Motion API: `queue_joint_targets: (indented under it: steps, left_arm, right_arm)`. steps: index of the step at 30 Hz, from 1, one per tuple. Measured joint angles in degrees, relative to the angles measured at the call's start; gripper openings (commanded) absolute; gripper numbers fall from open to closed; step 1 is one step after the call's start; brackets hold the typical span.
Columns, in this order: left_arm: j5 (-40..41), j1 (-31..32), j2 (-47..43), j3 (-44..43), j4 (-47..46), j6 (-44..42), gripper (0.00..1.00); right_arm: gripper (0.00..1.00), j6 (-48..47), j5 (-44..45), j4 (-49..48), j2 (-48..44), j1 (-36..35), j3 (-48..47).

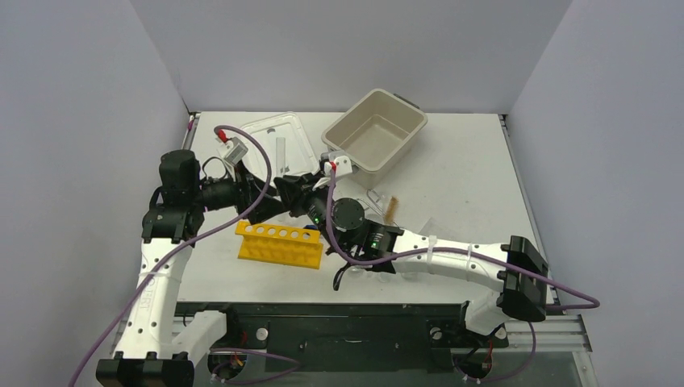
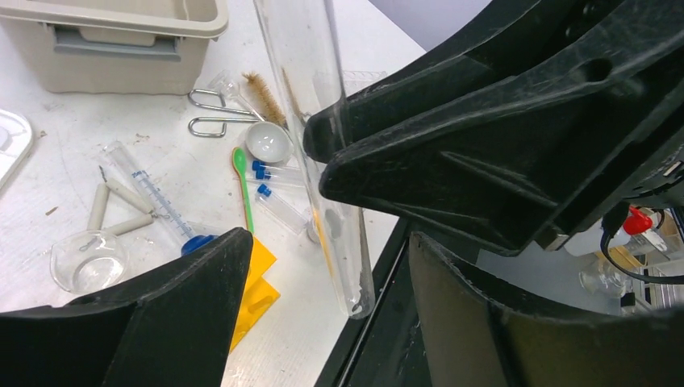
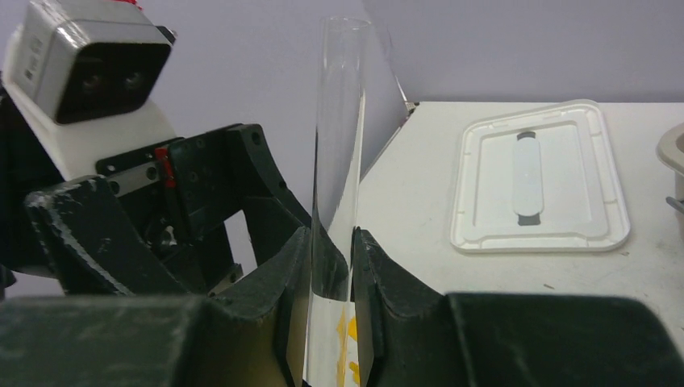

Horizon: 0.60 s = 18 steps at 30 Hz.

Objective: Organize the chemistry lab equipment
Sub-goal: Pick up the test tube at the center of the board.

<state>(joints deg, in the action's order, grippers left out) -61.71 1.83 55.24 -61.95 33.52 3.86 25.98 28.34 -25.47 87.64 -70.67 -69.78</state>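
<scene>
My right gripper (image 3: 332, 242) is shut on a long clear test tube (image 3: 339, 145) and holds it upright above the table. In the left wrist view the same test tube (image 2: 302, 81) slants down between the spread fingers of my left gripper (image 2: 327, 242), which is open and touches nothing. The two grippers meet just above the yellow holed tube rack (image 1: 279, 243), the left gripper (image 1: 270, 197) beside the right gripper (image 1: 300, 193). On the table lie a brush (image 2: 262, 93), metal tongs (image 2: 211, 113), a green spatula (image 2: 242, 185), blue-capped vials (image 2: 278, 201) and a glass dish (image 2: 85, 262).
The beige tub (image 1: 375, 129) stands at the back centre. The white lid (image 1: 274, 137) lies to its left. The table's black front edge (image 2: 387, 266) runs well clear of the tube's tip. A corner of the yellow rack (image 2: 254, 290) shows under my left finger.
</scene>
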Motion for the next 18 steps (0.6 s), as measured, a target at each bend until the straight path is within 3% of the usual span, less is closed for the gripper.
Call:
queue_joint_targets:
  steps: [5, 7, 10, 13, 16, 18]
  left_arm:
    - [-1.60, -0.02, -0.48, 0.66, -0.33, -0.26, 0.64]
    - [-1.77, -0.04, -0.81, 0.79, -0.33, -0.48, 0.53]
    - [-2.08, -0.09, -1.33, 0.90, -0.35, -0.85, 0.23]
    - [-2.91, -0.28, -1.95, 1.20, -1.27, -0.02, 0.05]
    - [-3.32, -0.44, -2.84, 2.23, -3.74, 1.64, 0.00]
    - [-3.30, -0.46, -3.15, 2.86, -4.70, 2.86, 0.00]
  right_arm:
    - [0.00, 0.07, 0.20, -3.50, 0.00, -0.98, 0.07]
    - [0.00, 0.07, 0.22, -4.48, 0.00, -1.29, 0.07]
    - [0.00, 0.02, 0.22, -5.09, 0.00, -1.84, 0.07]
    - [0.00, -0.35, 0.83, -5.25, 0.00, -2.12, 0.07]
    - [0.00, -0.44, 1.05, -5.51, 0.00, -2.14, 0.07]
    - [0.06, -0.15, 1.09, -5.20, 0.00, -2.16, -0.02]
